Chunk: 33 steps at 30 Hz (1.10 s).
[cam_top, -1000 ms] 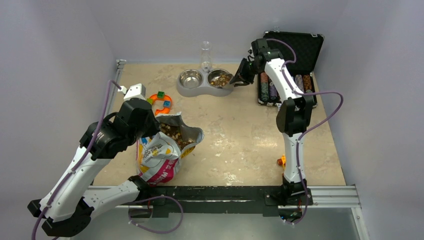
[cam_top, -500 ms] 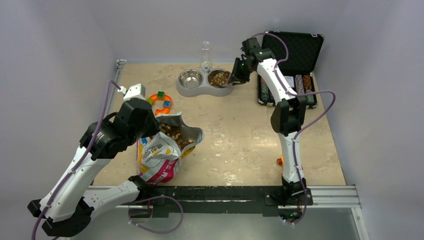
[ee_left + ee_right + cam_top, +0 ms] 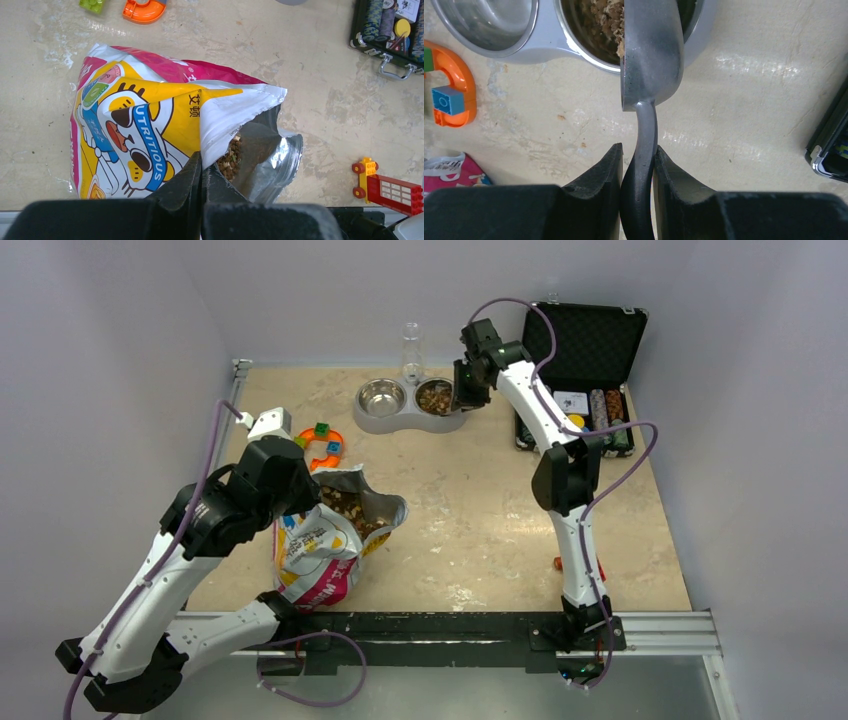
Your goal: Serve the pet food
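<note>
The pet food (image 3: 436,396) fills the right cup of a grey double bowl (image 3: 390,421) at the back, and more pet food (image 3: 230,161) lies inside the open printed foil bag (image 3: 135,130). My right gripper (image 3: 638,155) is shut on the handle of a grey scoop (image 3: 651,55), turned on its side over the right cup with kibble (image 3: 604,20) beside it. My left gripper (image 3: 202,167) is shut on the bag's white rim and holds the bag (image 3: 325,540) open and upright.
An open black case of poker chips (image 3: 575,410) stands at the back right. An orange toy with coloured blocks (image 3: 322,445) lies left of the bowl. A clear bottle (image 3: 411,352) stands behind the bowl. A red and yellow brick toy (image 3: 387,187) lies near the front.
My right gripper has stayed by the right cup and turned the scoop on its side. The left arm and bag have not moved.
</note>
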### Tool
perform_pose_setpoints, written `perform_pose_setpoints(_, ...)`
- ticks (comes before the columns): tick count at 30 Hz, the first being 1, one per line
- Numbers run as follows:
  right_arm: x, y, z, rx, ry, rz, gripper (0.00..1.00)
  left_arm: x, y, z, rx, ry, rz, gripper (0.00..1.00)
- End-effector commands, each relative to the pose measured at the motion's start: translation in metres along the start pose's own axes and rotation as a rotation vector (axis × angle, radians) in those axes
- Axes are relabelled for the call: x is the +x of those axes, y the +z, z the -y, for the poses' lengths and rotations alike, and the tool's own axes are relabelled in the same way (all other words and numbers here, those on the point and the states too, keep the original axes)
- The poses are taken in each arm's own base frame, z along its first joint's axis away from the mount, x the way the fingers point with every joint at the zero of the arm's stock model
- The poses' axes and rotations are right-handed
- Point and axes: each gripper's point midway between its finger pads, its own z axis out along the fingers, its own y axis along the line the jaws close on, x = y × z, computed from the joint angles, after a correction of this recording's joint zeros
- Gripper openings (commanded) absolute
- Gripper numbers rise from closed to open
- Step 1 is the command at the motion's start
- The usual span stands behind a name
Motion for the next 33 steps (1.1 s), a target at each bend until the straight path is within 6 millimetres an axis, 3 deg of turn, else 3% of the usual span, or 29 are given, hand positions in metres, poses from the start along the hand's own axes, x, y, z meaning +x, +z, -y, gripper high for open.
perform_pose_setpoints(1, -0.015, -0.005, 0.009, 0.065, -0.057, 0.061, 0.00, -0.004, -0.009, -0.008, -0.018, 0.011, 0.008, 0.00)
perform_pose_setpoints(16, -0.026, -0.010, -0.003, 0.138, -0.209, 0.144, 0.00, -0.003, -0.006, -0.006, -0.020, 0.018, -0.003, 0.00)
perform_pose_setpoints(33, -0.034, -0.039, -0.007, 0.259, -0.298, 0.227, 0.00, -0.004, -0.005, 0.000, 0.001, 0.048, -0.009, 0.00)
